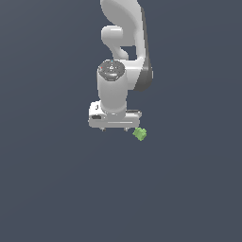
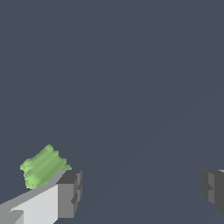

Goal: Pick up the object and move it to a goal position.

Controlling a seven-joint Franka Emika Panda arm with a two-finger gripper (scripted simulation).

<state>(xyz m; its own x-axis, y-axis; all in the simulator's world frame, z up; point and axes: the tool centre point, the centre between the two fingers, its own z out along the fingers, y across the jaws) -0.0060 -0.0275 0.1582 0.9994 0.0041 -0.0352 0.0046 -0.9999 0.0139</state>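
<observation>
The object (image 1: 140, 134) is a small bright green lumpy item on the dark floor, just off the exterior view's right end of my white gripper (image 1: 115, 127). In the wrist view the object (image 2: 42, 166) lies outside the jaws, beside and partly behind one finger (image 2: 68, 194). The other finger (image 2: 213, 189) is far across the frame. My gripper (image 2: 140, 192) is open and empty, with nothing between its jaws. The fingertips are mostly hidden under the hand in the exterior view.
The white arm (image 1: 125, 42) rises behind the gripper toward the top of the exterior view. The surface around is a plain dark grey-blue floor (image 1: 56, 189). No goal marker shows.
</observation>
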